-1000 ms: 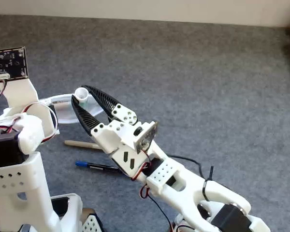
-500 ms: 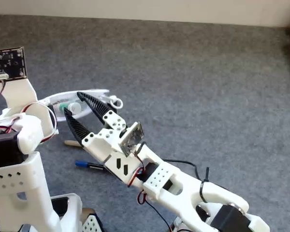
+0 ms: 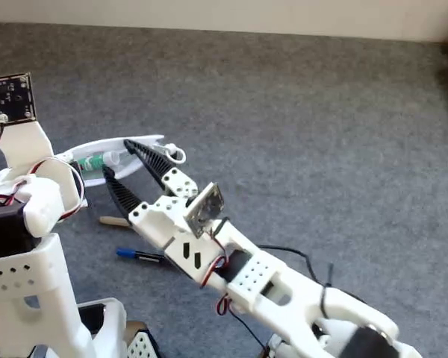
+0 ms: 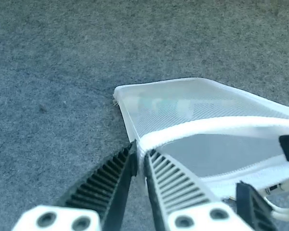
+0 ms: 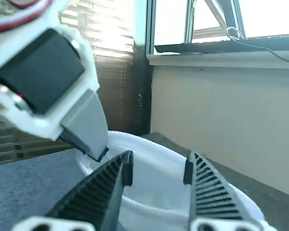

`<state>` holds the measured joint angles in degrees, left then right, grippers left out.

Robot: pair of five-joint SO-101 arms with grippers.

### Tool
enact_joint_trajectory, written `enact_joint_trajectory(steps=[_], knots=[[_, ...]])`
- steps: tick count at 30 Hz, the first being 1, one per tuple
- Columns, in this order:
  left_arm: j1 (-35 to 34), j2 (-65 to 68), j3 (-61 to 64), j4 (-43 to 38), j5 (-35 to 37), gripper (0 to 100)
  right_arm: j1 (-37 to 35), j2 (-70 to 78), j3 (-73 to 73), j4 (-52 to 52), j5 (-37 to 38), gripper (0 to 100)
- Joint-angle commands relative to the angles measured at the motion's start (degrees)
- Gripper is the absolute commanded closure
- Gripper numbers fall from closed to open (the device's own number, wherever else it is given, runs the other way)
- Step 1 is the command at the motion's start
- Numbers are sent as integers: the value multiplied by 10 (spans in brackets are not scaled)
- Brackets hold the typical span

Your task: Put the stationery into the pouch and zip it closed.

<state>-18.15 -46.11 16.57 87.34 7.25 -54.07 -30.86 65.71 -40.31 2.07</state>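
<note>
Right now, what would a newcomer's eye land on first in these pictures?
The white mesh pouch on the grey carpet stands out, its rim pinched by the left gripper so the mouth gapes. The right gripper hangs open at that mouth. Nearer the arm bases, a wooden stick and a blue pen lie on the carpet outside the pouch.

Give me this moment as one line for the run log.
left tool: shut on white mesh zip pouch rim | right tool: open over pouch mouth | blue pen, wooden stick: on grey carpet, outside pouch
</note>
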Motion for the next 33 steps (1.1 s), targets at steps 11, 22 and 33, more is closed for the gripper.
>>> enact_joint_trajectory(steps=[11, 22, 33], knots=[[-71, -11, -16, -16, -3, 993, 15, -214, -174, 574, -52, 840], [-72, -11, -16, -15, -3, 993, 11, -193, -227, 783, -49, 840], [-115, -11, -16, -24, 12, 993, -40, -190, -187, 879, -47, 840]])
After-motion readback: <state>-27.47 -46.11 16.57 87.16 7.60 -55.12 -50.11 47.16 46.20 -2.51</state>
